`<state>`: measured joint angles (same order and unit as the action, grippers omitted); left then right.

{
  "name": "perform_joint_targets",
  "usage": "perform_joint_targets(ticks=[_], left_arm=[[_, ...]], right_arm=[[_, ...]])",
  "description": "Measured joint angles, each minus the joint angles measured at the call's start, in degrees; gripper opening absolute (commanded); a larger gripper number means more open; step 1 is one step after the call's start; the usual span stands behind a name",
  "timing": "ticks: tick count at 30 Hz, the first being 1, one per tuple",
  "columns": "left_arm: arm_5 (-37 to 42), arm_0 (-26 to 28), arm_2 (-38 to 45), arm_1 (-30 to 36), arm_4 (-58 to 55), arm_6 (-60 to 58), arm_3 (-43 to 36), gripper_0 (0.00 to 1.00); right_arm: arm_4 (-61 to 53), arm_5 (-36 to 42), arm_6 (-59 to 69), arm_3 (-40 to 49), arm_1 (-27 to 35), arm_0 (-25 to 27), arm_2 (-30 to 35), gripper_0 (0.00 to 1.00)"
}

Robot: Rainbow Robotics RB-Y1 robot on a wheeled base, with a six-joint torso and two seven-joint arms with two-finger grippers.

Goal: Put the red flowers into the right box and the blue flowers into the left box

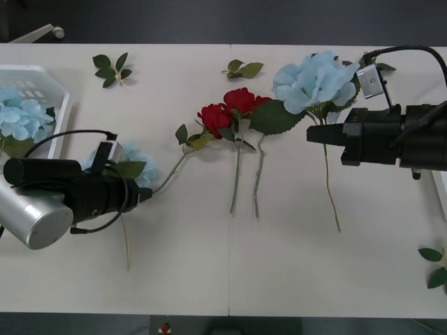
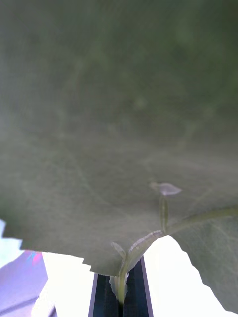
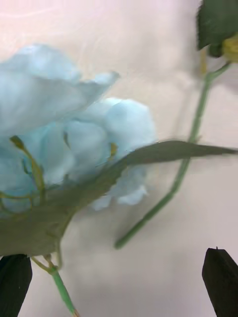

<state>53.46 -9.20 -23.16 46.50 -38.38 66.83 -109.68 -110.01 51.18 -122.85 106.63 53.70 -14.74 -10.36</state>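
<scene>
My left arm (image 1: 35, 213) wears brushed, silvery metal; both wrists are matt black. The blue flowers (image 1: 314, 80) look like soft matt cloth, their stems smooth green plastic. The left box (image 1: 59, 105) is glossy white slotted plastic on a smooth matt table (image 1: 279, 279).

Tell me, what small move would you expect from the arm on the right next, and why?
Probably a further lift. The right gripper looks shut on the stem of a blue flower just under its bloom, and that flower is already held up off the table. Blue ones belong in the left box, so raising it well clear of the red flowers seems the natural next step.
</scene>
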Motion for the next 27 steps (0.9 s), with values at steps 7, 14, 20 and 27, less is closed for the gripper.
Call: perform_joint_targets(ticks=[7, 14, 20, 27], left_arm=[[11.22, 0.0, 11.58, 2.41, -14.15, 9.04, -6.36, 1.0], [16.52, 0.0, 22.47, 2.4, -30.12, 26.34, -6.53, 1.0], [16.85, 0.0, 25.2, 2.05, -53.7, 49.02, 2.39, 1.0], [16.86, 0.0, 23.3, -1.16, -71.6, 71.24, 13.17, 1.0]], right_arm=[[-7.44, -0.01, -8.97, 0.33, -5.29, 0.66, 0.32, 0.0], [-9.32, -0.01, -12.54, 0.33, -9.89, 0.66, 0.16, 0.0], [-9.33, -0.01, -12.54, 0.37, -13.26, 0.65, 0.02, 0.0], [-14.28, -5.05, -12.54, 0.46, -14.06, -0.36, -6.24, 0.0]])
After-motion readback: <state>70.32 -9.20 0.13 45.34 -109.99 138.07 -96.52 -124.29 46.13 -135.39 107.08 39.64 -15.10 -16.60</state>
